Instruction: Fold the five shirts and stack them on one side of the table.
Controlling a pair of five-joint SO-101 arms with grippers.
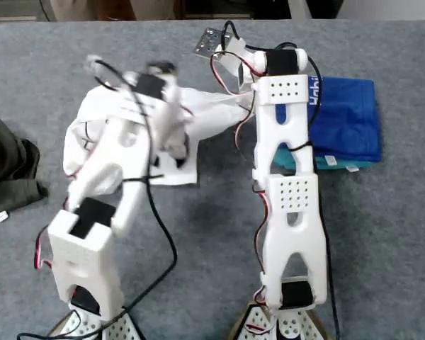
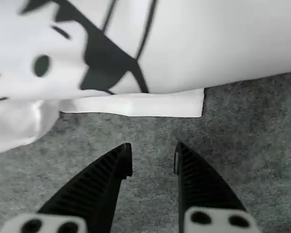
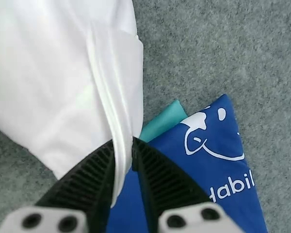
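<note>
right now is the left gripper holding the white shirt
No, the left gripper is open over the grey table, and the white shirt lies beyond its fingertips.

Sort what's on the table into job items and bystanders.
Job: white shirt, pinched by the right gripper; blue shirt on teal shirt; dark shirt.
Not the job: grey table cover; arms' cables.

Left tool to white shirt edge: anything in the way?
Nothing visible. Only bare grey table lies between the open left tool and the white shirt hem. The right tool pinches another fold of it.
</note>
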